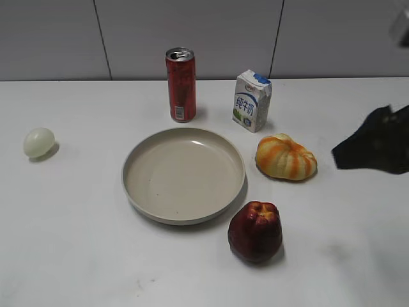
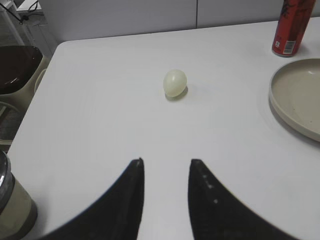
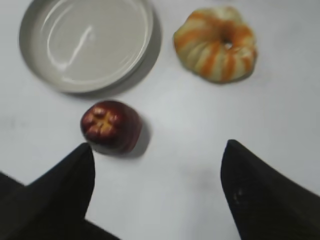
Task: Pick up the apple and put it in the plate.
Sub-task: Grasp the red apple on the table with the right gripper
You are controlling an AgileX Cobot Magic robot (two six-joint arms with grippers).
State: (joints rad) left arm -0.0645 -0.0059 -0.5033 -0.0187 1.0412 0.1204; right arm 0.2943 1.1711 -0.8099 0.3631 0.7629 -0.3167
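Observation:
The dark maroon-red apple [image 1: 255,230] sits on the white table just right of the plate's near rim; in the right wrist view [image 3: 111,125] its yellowish top faces up. The beige plate [image 1: 137,192] lies empty mid-table, and shows in the right wrist view [image 3: 35,47] and the left wrist view [image 2: 285,100]. My right gripper [image 3: 157,152] is open and empty above the table, to the right of the apple; it shows dark at the right edge of the exterior view [image 1: 377,148]. My left gripper [image 2: 166,162] is open and empty over bare table, left of the plate.
A striped pumpkin-like lump [image 1: 285,157] lies right of the plate. A red can [image 1: 181,84] and a milk carton [image 1: 252,100] stand behind it. A pale egg-like ball [image 1: 39,142] lies far left. The table's left edge [image 2: 35,100] is near, with a cup [image 2: 12,205] by it.

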